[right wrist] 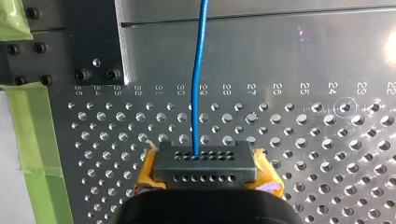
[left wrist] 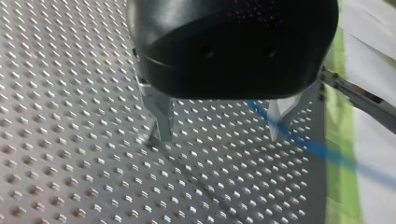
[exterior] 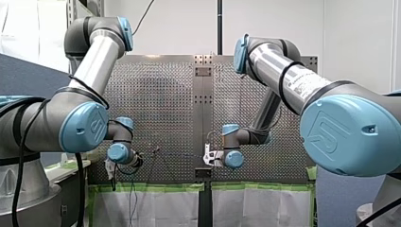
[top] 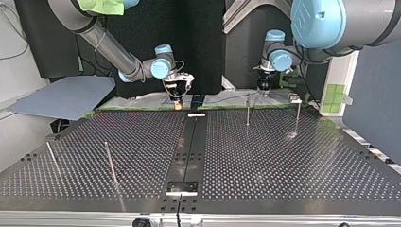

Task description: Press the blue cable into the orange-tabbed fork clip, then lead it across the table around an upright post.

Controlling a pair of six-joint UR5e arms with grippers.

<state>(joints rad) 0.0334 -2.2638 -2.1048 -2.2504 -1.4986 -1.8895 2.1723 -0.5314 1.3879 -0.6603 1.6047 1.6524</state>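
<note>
My right fingers (right wrist: 204,161) are closed on the black block at the cable's end, yellow pads either side. The blue line runs straight out ahead over the desk (right wrist: 303,154). In the top view this grip sits low at the desk's far edge, likely to anchor one end and keep the run taut.

My left fingers (top: 263,89) are spread wide and hold nothing. The left wrist view shows the cable passing just beside one metal finger, not pinched. They probably straddle it, ready to guide or press.

The cable spans between the two arms along the far edge. A post (top: 247,111) stands just nearer than my left fingers, with a second post (top: 298,116) to its right in the top view.

I cannot pick out the clip for certain. My judgement is that the routing round a post is not yet begun.
</note>
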